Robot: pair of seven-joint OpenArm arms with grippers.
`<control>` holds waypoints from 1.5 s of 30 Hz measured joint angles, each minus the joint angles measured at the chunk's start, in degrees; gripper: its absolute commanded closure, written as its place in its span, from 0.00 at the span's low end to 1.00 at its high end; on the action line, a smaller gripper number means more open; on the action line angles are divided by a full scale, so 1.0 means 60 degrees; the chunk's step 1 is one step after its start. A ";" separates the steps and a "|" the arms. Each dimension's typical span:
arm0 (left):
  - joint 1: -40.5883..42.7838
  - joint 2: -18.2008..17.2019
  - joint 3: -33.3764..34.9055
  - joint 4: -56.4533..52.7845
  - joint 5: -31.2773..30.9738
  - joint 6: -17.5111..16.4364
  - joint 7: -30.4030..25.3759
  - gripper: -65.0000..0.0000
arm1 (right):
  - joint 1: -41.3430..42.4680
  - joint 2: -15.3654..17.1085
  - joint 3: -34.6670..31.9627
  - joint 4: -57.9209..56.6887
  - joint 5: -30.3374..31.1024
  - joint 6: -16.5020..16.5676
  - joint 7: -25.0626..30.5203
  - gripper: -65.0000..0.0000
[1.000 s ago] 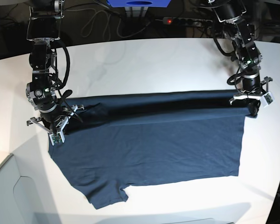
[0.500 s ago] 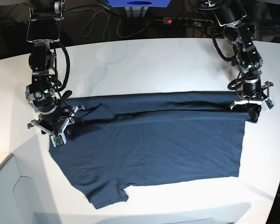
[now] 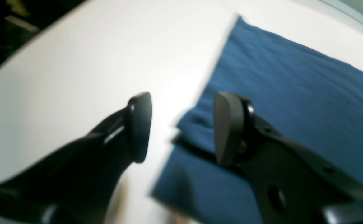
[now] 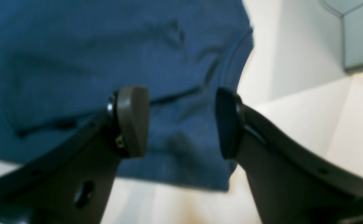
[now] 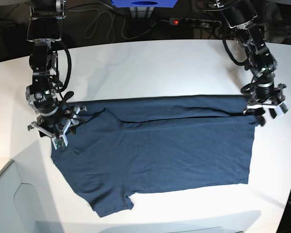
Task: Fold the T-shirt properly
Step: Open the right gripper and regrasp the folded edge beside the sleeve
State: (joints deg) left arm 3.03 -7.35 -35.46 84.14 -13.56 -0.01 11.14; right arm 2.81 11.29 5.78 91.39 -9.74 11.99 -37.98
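The dark navy T-shirt (image 5: pixel 160 155) lies spread flat on the white table (image 5: pixel 150 68), its far long edge folded over into a strip. My left gripper (image 5: pixel 260 116) hovers at the strip's right end. In the left wrist view this left gripper (image 3: pixel 183 127) is open above the T-shirt (image 3: pixel 293 87), at a corner of it, one finger over cloth and one over bare table. My right gripper (image 5: pixel 62 130) is at the strip's left end near the sleeve. In the right wrist view, my right gripper (image 4: pixel 181 121) stands open over the T-shirt (image 4: pixel 75 46), holding nothing.
A power strip (image 5: pixel 177 21) with a red light, cables and a blue object (image 5: pixel 144 3) lie beyond the table's far edge. A pale grey panel (image 5: pixel 9 204) sits at the front left corner. The table's curved edge runs close to both arms.
Both grippers have opened and let go of the folded edge. The strip now lies flat on the shirt. The left gripper has shifted slightly right.
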 measured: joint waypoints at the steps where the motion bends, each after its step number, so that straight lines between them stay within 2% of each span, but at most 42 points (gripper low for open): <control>1: 0.0091 -0.0025 -0.0124 -0.0073 -0.0047 -0.0004 -0.0106 0.52 | -0.0062 -0.0004 0.0000 0.0000 -0.0025 0.0000 -0.0047 0.51; 6: 0.0608 0.0015 -0.0153 -0.0688 -0.0055 0.0036 0.0047 0.52 | -0.0262 -0.0007 0.0007 0.0000 -0.0022 0.0000 0.0000 0.51; 14: 0.0401 0.0011 -0.0091 -0.1257 -0.0091 -0.0036 -0.0062 0.52 | -0.0499 -0.0007 0.0007 0.0149 -0.0025 0.0000 -0.0007 0.51; 23: 0.0386 -0.0004 0.0554 -0.1333 -0.0091 -0.0040 -0.0106 0.52 | -0.0474 -0.0004 0.0007 0.0244 -0.0025 0.0000 0.0000 0.51; 33: 0.0262 -0.0044 0.0503 -0.1902 -0.0058 -0.0004 -0.0357 0.53 | -0.0474 0.0317 0.0000 0.0248 -0.0015 0.0004 0.0007 0.51; 36: 0.0259 -0.0051 0.0506 -0.1920 -0.0058 -0.0004 -0.0364 0.62 | -0.0474 0.0393 0.0018 0.0248 -0.0025 0.0004 0.0000 0.51; 42: 0.0233 -0.0044 0.0506 -0.1945 -0.0109 -0.0040 -0.0346 0.99 | -0.0448 0.0557 0.0113 0.0222 0.0055 0.0004 0.0004 0.51; 45: 0.0208 -0.0044 0.0510 -0.1945 -0.0098 -0.0040 -0.0313 1.00 | -0.0455 0.0627 0.0441 0.0211 0.0051 0.0025 0.0004 0.50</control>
State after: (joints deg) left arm 4.27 -7.62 -32.40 72.47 -14.15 -0.25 9.26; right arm 0.08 15.05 8.43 92.66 -9.43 12.14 -37.95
